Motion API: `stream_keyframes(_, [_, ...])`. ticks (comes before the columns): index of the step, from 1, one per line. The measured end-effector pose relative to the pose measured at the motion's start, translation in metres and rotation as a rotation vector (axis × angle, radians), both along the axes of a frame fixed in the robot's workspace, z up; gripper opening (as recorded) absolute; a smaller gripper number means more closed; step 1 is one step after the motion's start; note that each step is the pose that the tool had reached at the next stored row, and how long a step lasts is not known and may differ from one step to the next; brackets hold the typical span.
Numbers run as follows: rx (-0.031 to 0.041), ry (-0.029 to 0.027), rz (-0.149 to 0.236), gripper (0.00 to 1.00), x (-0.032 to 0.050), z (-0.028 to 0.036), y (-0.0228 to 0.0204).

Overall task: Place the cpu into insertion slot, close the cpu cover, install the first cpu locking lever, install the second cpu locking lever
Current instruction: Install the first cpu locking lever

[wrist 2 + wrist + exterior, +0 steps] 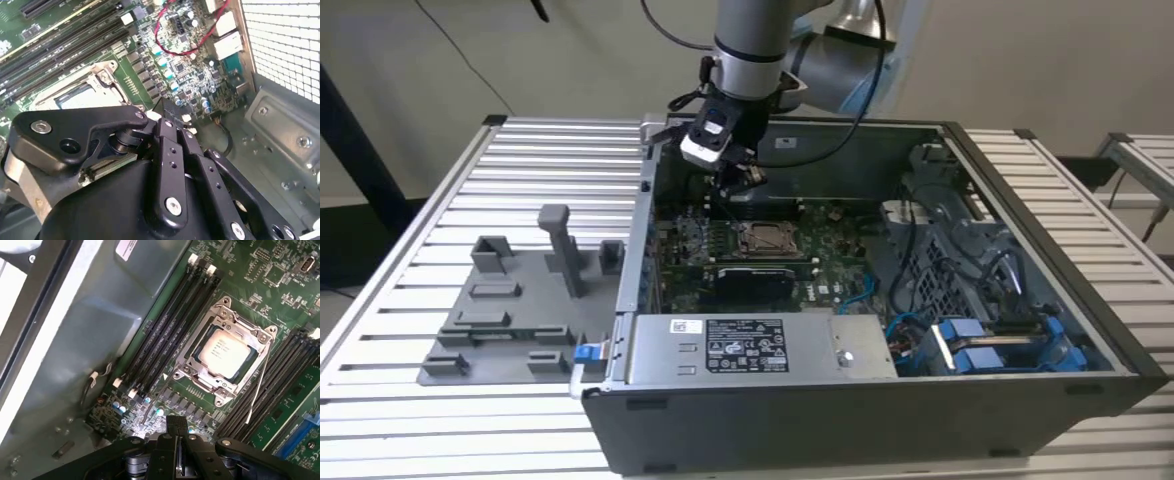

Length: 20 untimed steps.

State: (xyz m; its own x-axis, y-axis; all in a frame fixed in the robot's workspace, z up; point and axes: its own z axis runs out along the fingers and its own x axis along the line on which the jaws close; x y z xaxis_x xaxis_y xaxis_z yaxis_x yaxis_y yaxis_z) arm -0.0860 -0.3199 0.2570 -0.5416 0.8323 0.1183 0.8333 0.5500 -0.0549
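Observation:
The cpu [227,351], a small silvery square, lies in the insertion slot [765,238] on the green board. The silver cpu cover [194,345] lies flat around it, framing the chip. A thin silver lever [257,390] slants along one side of the socket, away from the frame. My gripper [750,180] hangs above the board just behind the socket in the exterior view. In both wrist views its black fingers [170,437] are shut, with nothing between them, and the tips [167,107] stand a short way off the socket's rim [107,75].
Black memory slots [165,340] run along both sides of the socket. The case's metal walls [75,340] surround the board. A grey, white-labelled box [747,345] sits at the front, with blue parts [987,345] and cables on the exterior view's right. A grey fixture [507,310] stands on the slatted table.

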Motion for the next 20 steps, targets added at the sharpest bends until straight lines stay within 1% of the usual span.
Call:
stream_keyframes(1, [0.0000,-0.0027,0.018,0.11,0.0000,-0.0001,0.0000])
stream_keyframes(5, [-0.0001,-0.0095,0.088,0.11,0.0000,-0.0007,0.0000])
stream_keyframes(11, [-0.0001,-0.0186,0.172,0.11,0.0000,-0.0011,0.0001])
stream_keyframes(14, [0.0017,-0.0255,0.202,0.11,0.0000,-0.0013,0.0003])
stream_keyframes(16, [0.0069,-0.0282,0.217,0.11,-0.0004,-0.0018,0.0008])
stream_keyframes(20, [0.0237,-0.0351,0.233,0.11,-0.0016,-0.0031,0.0028])
